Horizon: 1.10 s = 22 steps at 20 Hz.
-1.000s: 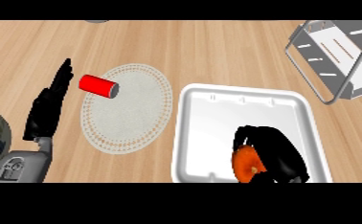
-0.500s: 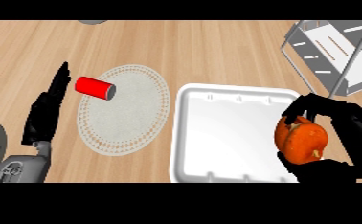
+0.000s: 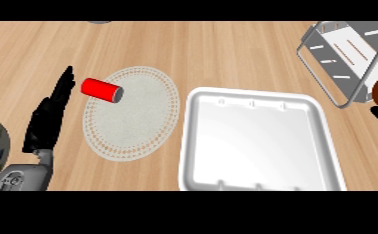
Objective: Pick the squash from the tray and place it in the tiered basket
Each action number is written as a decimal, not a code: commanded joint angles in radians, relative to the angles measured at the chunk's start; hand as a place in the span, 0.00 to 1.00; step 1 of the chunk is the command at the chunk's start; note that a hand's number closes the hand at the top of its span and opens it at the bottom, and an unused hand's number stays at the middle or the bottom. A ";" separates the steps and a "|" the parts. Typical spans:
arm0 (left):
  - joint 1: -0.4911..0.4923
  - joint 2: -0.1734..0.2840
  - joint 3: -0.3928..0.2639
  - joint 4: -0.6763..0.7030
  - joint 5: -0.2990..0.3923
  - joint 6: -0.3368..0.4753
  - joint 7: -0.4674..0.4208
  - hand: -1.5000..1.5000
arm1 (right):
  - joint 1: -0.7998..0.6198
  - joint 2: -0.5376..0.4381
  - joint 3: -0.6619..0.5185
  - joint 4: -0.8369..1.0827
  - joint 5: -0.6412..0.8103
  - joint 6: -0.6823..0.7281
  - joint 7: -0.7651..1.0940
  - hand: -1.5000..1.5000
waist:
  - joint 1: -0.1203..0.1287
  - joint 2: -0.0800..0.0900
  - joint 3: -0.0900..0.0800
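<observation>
Left robot hand [image 3: 50, 118] rests open beside a red can [image 3: 102, 89] lying on the mat [image 3: 136, 115], white tray [image 3: 258, 143] close by, basket [image 3: 341, 60] top right, squash [image 3: 375, 94] barely peeking at the right edge.

I am at a kitchen counter, and what I see below me says so. The counter top [image 3: 221, 48] is pale wood with a running grain, like a butcher-block worktop. A round woven placemat [image 3: 133, 113] lies on it, the sort set under a plate at home. A small red can [image 3: 102, 89] lies on its side at the mat's edge. Beside the mat sits a white moulded tray [image 3: 258, 103], and at the far right stands a tiered basket [image 3: 336, 60] of grey wire, a household storage rack.
</observation>
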 commanded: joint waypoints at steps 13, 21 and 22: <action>-0.058 -0.063 0.010 0.045 -0.043 -0.015 -0.009 0.50 | -0.304 -0.134 0.039 0.584 0.224 -0.040 -0.369 1.00 | 0.019 0.010 0.000; -0.039 -0.039 0.031 0.009 -0.034 -0.044 0.001 0.50 | -0.420 -0.196 0.098 0.913 0.491 -0.256 -0.496 1.00 | 0.037 0.011 0.001; -0.077 -0.075 -0.004 0.012 -0.063 -0.021 0.039 0.50 | -0.439 -0.221 0.057 0.962 0.461 -0.254 -0.558 1.00 | 0.023 0.009 0.001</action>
